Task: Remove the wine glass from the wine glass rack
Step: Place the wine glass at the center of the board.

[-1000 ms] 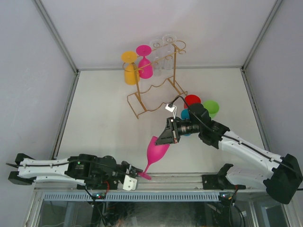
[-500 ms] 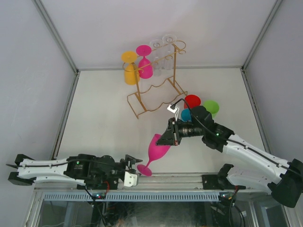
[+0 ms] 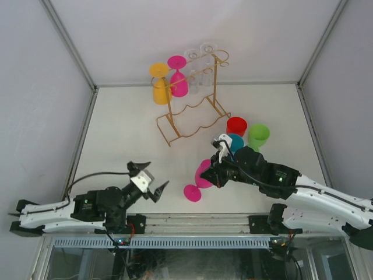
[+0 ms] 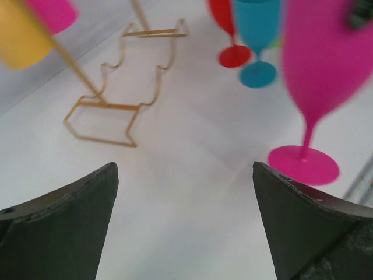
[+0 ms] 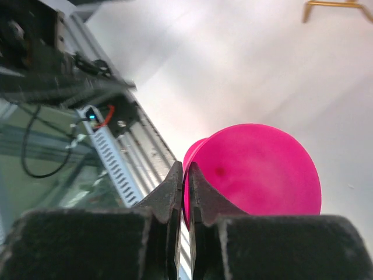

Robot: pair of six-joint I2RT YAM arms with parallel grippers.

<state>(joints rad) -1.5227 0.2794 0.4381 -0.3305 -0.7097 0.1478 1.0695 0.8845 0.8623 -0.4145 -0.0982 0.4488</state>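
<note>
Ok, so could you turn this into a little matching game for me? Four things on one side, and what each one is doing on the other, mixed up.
Things:
1. yellow glass
2. red glass
3. pink glass by the arms
4. left gripper

States:
A. open, holding nothing
B. standing on the table next to the blue glass
C. hanging bowl-down on the wine glass rack
D. pinched at its rim by the right gripper

Pairs: 1-C, 2-B, 3-D, 4-A.
</note>
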